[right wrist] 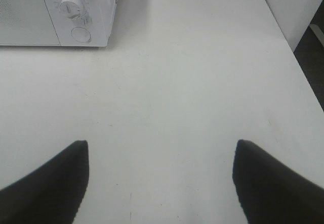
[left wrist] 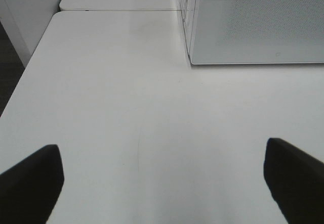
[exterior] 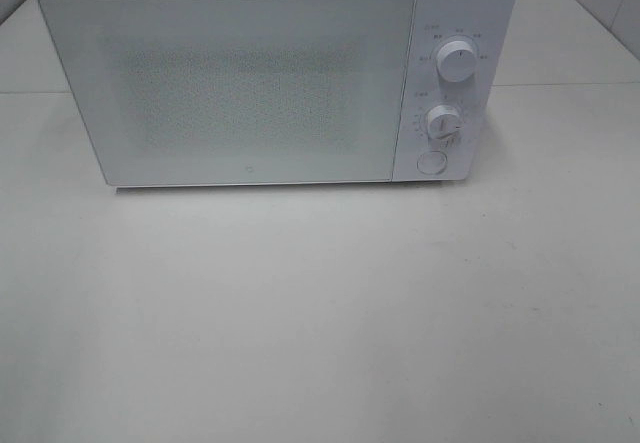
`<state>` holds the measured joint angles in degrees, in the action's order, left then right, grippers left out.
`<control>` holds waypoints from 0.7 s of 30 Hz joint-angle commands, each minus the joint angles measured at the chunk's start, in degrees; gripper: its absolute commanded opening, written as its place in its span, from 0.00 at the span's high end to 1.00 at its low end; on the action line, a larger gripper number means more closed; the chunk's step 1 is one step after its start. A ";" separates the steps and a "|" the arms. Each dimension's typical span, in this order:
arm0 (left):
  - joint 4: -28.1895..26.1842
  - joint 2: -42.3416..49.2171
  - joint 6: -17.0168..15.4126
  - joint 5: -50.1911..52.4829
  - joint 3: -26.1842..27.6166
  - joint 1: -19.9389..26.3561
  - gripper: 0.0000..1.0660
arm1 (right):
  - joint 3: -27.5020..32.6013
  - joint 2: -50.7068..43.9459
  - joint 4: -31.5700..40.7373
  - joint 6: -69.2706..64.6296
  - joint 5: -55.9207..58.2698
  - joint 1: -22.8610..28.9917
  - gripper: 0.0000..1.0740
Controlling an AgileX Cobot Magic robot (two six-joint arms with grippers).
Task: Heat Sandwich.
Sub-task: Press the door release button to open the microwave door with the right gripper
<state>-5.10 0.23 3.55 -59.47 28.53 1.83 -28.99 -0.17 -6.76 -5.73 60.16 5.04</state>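
Three views, one moment. High view: a white box-shaped microwave oven [exterior: 275, 78] fills the upper part of the frame and stands on a plain white table [exterior: 320, 323]. Its frosted, speckled door [exterior: 200, 113] is shut. On the panel at the right of the door sit a white upper dial [exterior: 457, 64], a white lower dial [exterior: 441, 121] and, under them, a flat round button [exterior: 431, 161]. No arm is in frame. The sandwich shows nowhere on the table, and the door is too clouded to tell whether it lies inside. Left wrist view: the left gripper [left wrist: 162, 181] hangs over bare table with its two dark fingers spread as wide as they go and nothing between them. One corner of the oven's door side lies beyond them, well apart. Right wrist view: the right gripper [right wrist: 162, 181] is also spread wide and empty over bare table. The lower dial and round button are ahead of it, nearer one finger's side. Judgement: with the door shut and both claws idle, the step in hand is most likely working the oven front, and the right arm is better placed for that. To do it well, bring the fingers together first so one firm tip meets the control. Approach square to the panel, push straight so the oven does not slide back, and keep the left arm out of the door's swing.
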 commanded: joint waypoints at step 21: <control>-0.17 1.43 -0.06 0.11 -0.17 0.17 0.05 | -2.12 14.09 1.66 0.63 -16.73 -0.40 0.29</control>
<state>-5.10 0.23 3.55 -59.47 28.53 1.83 -30.65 12.72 -5.21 -5.67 46.35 5.04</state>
